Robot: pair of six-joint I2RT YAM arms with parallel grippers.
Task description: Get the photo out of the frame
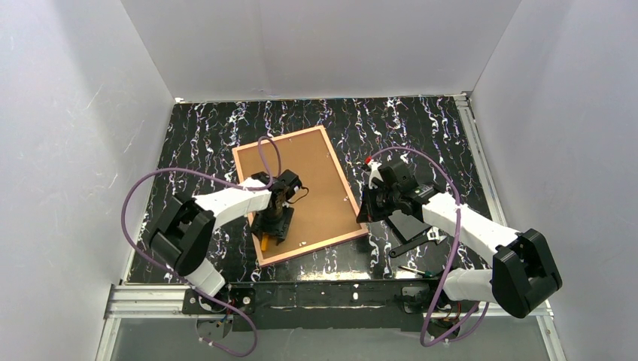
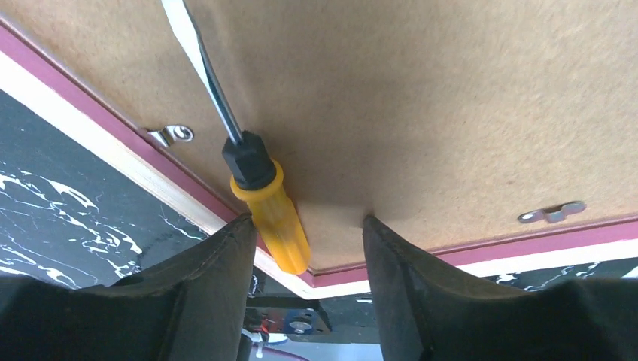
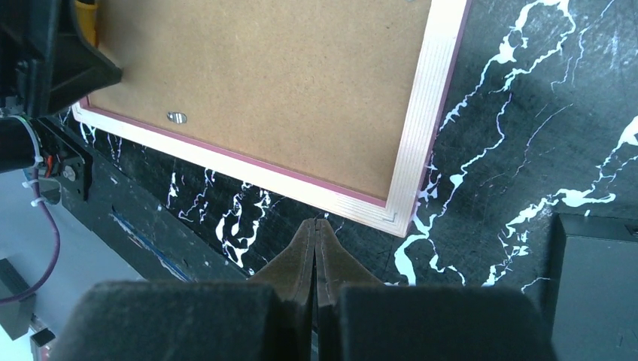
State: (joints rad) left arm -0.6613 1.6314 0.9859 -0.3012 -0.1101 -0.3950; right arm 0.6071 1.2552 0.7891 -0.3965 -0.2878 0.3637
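Currently: frame [image 1: 347, 188] lies face-down on tabletop [image 3: 527, 113], fibreboard backing [image 1: 316, 180] up, held in by small metal turn clips [image 2: 553, 213]. Photo not visible; presumably under the backing. Left gripper [image 2: 307, 226] jaws apart, gripping nothing, over one near corner; orange-handled screwdriver [image 2: 267, 203] rests on the board between them. Right gripper [image 3: 316, 226] jaws closed, empty, just off the other near corner. Judgement: frame light, rigid, thin-edged; print thin, creases easily, so lift it by an edge once backing is off. No legible writing.

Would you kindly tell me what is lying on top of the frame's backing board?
An orange-handled screwdriver lies on the board by the open left gripper; metal clips sit at its edges. Anything beneath, the photo included, is hidden.
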